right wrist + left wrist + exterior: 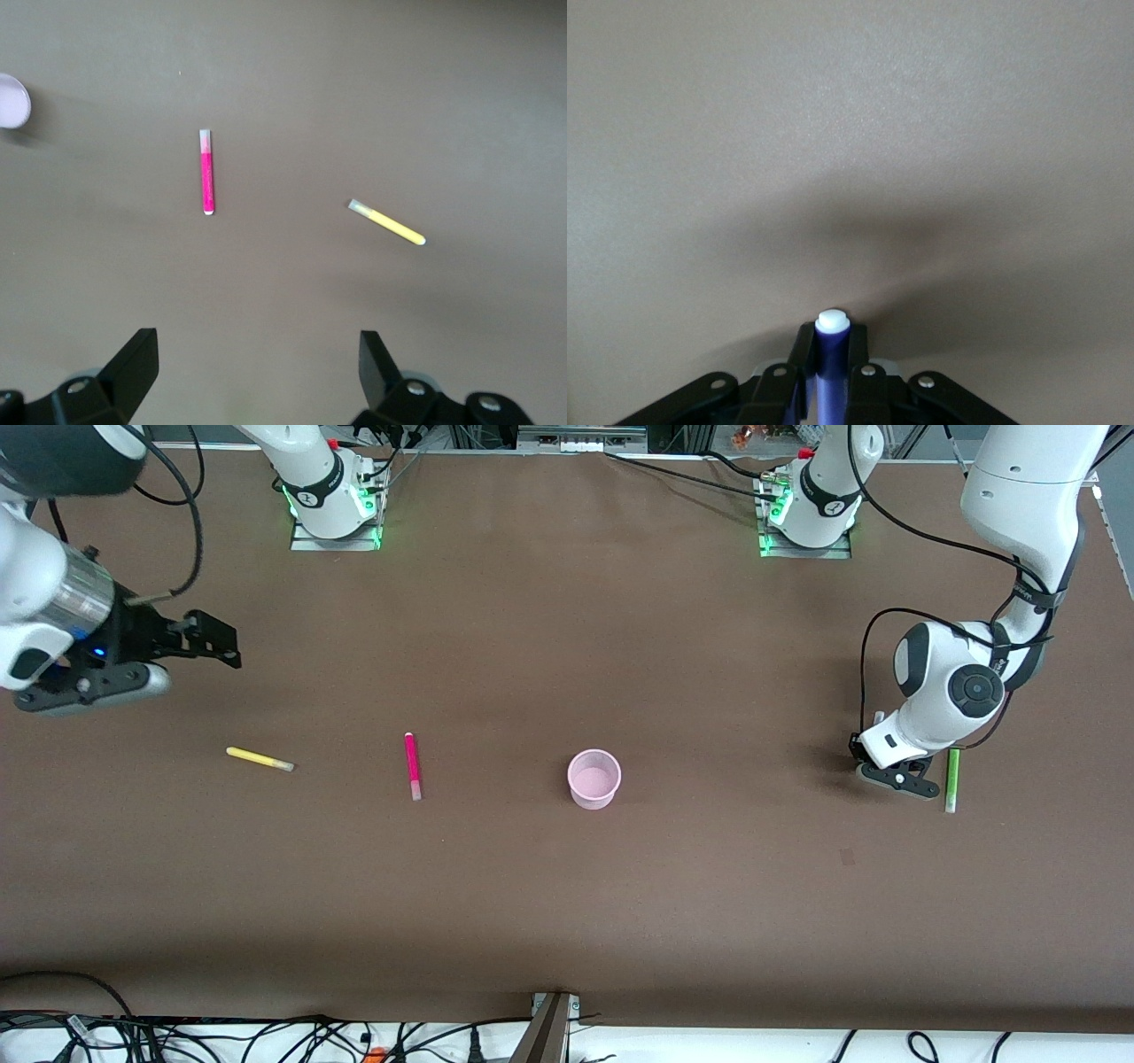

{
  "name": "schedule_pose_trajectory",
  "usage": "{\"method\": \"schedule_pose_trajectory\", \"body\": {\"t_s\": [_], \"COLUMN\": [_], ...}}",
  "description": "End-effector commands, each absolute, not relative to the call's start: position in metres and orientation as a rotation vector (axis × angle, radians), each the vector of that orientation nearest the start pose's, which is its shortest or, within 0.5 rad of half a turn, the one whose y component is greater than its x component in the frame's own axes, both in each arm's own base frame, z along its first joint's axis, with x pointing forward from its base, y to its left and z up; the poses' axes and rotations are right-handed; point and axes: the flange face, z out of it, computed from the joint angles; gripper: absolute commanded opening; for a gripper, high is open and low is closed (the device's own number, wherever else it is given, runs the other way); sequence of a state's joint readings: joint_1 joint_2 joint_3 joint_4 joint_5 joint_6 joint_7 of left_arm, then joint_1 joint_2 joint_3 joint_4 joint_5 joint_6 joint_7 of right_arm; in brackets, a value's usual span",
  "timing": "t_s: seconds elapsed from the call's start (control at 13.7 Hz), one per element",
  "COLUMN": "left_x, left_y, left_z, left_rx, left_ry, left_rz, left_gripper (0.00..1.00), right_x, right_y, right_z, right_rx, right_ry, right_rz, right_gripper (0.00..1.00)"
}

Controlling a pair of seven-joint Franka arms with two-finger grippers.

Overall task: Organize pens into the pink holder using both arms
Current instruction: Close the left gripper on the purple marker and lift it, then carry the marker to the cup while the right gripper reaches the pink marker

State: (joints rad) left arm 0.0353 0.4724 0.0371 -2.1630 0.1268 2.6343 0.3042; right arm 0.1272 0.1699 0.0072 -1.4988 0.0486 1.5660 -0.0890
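The pink holder [594, 779] stands upright mid-table; its edge shows in the right wrist view [11, 100]. My left gripper [897, 778] is low at the table toward the left arm's end, shut on the purple pen [831, 354], whose white end sticks out between the fingers [803, 350]. The arm hides most of that pen in the front view. The green pen [952, 779] lies right beside this gripper. The magenta pen [412, 764] and yellow pen [259, 759] lie toward the right arm's end, also in the right wrist view [206, 172], [387, 222]. My right gripper [217, 642] hangs open and empty above the table there.
The brown table [567, 912] carries only the pens and holder. Both arm bases [335, 509] stand at the table edge farthest from the front camera. Cables lie below the table's near edge [266, 1036].
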Motion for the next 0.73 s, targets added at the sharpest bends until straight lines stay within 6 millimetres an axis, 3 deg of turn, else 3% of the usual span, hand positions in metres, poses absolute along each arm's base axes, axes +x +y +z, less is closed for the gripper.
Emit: {"method": "schedule_pose_trajectory", "body": {"t_s": [0.0,0.07,0.22,0.36,0.66], "left_x": [0.574,0.583,0.600,0.617,0.644], "left_y": [0.036,0.035,0.035,0.013,-0.066], "left_z": [0.203,0.218,0.250,0.281,0.332], "left_rx": [-2.996,-2.994,-2.989,-2.986,-2.961], "left_ry": [0.562,0.562,0.566,0.636,1.019], "left_rz": [0.011,0.049,0.189,0.268,0.159], "left_gripper": [0.00,0.00,0.00,0.00,0.00], "right_x": [0.614,0.617,0.617,0.616,0.611], "right_y": [0.096,0.102,0.104,0.108,0.116], "right_z": [0.504,0.485,0.485,0.485,0.464], "right_rx": [-3.046,-3.041,-3.026,-3.043,-3.038], "right_ry": [-0.367,-0.389,-0.421,-0.380,-0.352], "right_rz": [0.294,0.356,0.347,0.353,0.388], "right_gripper": [1.00,1.00,1.00,1.00,1.00]}}
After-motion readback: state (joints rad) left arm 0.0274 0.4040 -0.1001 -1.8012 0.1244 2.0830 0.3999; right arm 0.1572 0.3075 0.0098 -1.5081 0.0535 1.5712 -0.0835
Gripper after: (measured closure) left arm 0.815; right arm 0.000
